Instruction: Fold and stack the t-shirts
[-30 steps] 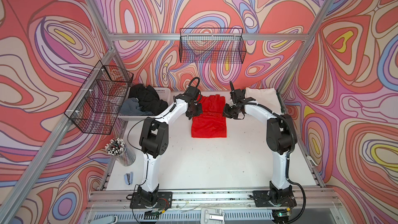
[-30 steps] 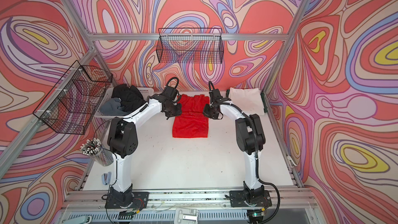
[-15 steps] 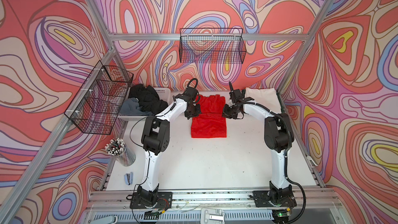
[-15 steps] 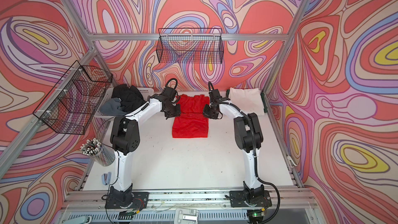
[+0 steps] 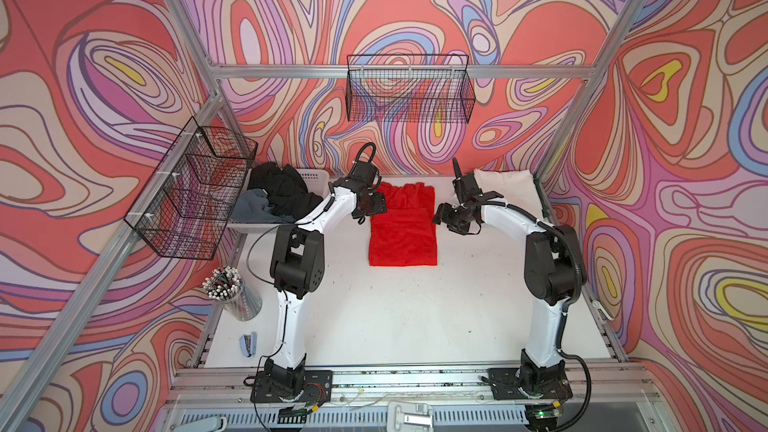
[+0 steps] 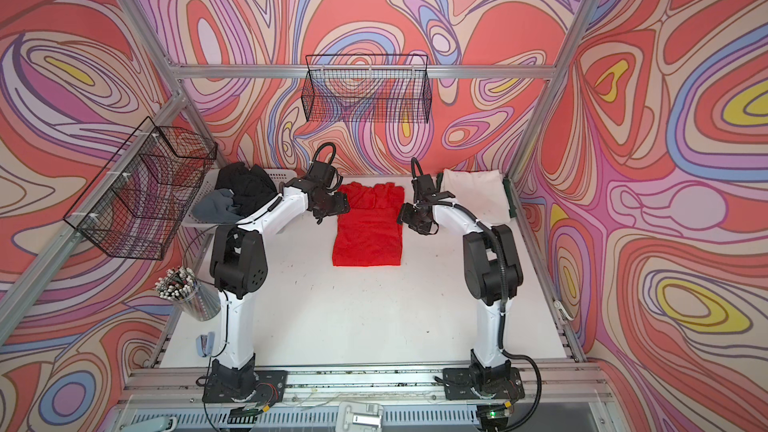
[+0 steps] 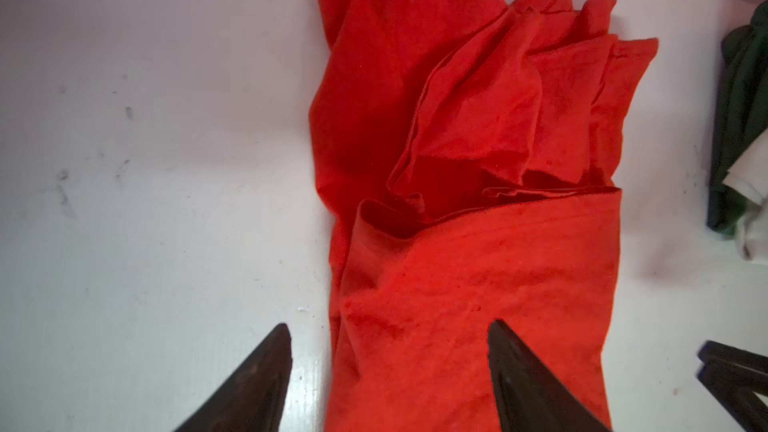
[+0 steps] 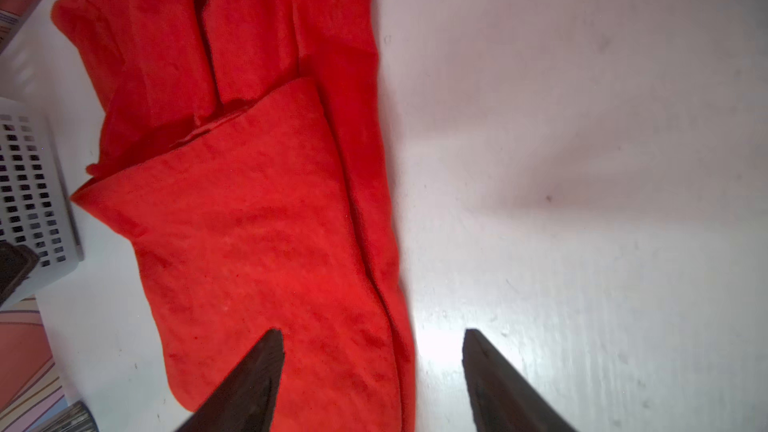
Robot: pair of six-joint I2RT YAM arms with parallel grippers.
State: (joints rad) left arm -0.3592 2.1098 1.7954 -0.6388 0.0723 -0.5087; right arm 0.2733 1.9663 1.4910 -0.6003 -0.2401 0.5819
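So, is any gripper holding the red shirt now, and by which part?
Nothing is held: left gripper and right gripper hang over the red shirt, jaws open.

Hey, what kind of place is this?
Probably a robot lab cell: left arm and right arm bolted to a rail, an aluminium frame with swirl-printed walls, a red t-shirt on the white table.

In both top views the camera head hangs high over the near edge of the table (image 5: 395, 326), tilted steeply down and facing the back wall (image 5: 374, 6). It stands far enough off to take in the whole tabletop, and the two views share nearly everything, shifted slightly sideways. The left wrist camera looks out past the left gripper (image 7: 388, 367), close above the red t-shirt (image 7: 478, 284). The right wrist camera peers past the right gripper (image 8: 374, 367) just as close, from the shirt's opposite side. Both wrist views share that shirt.
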